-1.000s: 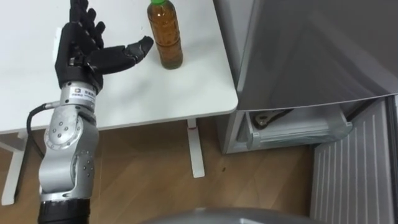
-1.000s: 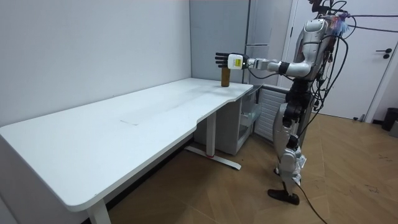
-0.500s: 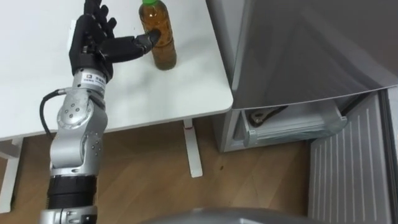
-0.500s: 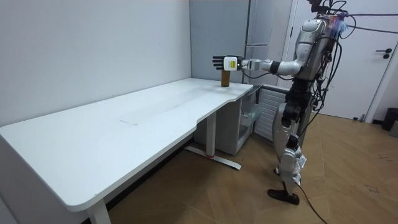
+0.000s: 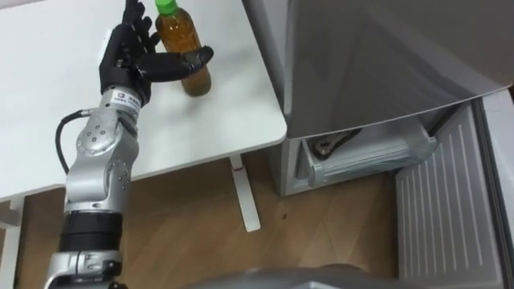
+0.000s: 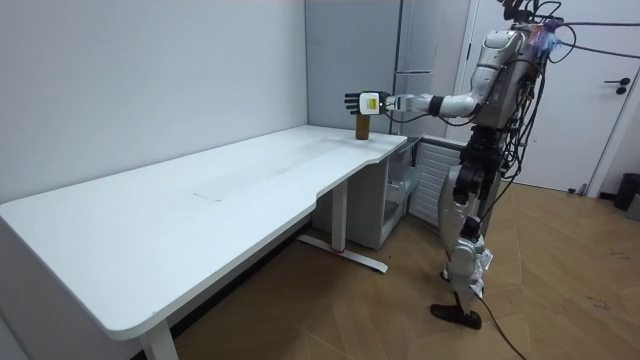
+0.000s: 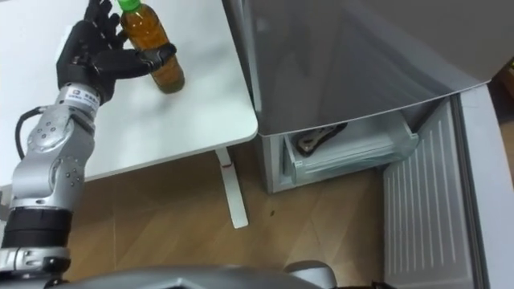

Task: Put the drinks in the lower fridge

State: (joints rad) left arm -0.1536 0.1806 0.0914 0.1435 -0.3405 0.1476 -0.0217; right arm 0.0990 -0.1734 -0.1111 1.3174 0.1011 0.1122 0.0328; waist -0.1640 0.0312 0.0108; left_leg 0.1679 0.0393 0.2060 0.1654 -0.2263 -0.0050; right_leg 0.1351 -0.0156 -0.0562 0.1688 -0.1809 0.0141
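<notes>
Lower fridge (image 5: 369, 156) stands open at my 3 o'clock, door (image 5: 450, 201) swung out. The counter (image 5: 233, 112) carries one drink bottle (image 5: 175, 36), upright near its fridge-side corner at my 11 o'clock. Amber fill nearly to the green cap (image 5: 165, 6), so I judge it fairly heavy, its smooth plastic wall slick and slightly yielding; best taken round mid-body. My left hand (image 5: 124, 64) is spread at its 9 o'clock side, fingers straight, thumb across the front, not yet clamped.
</notes>
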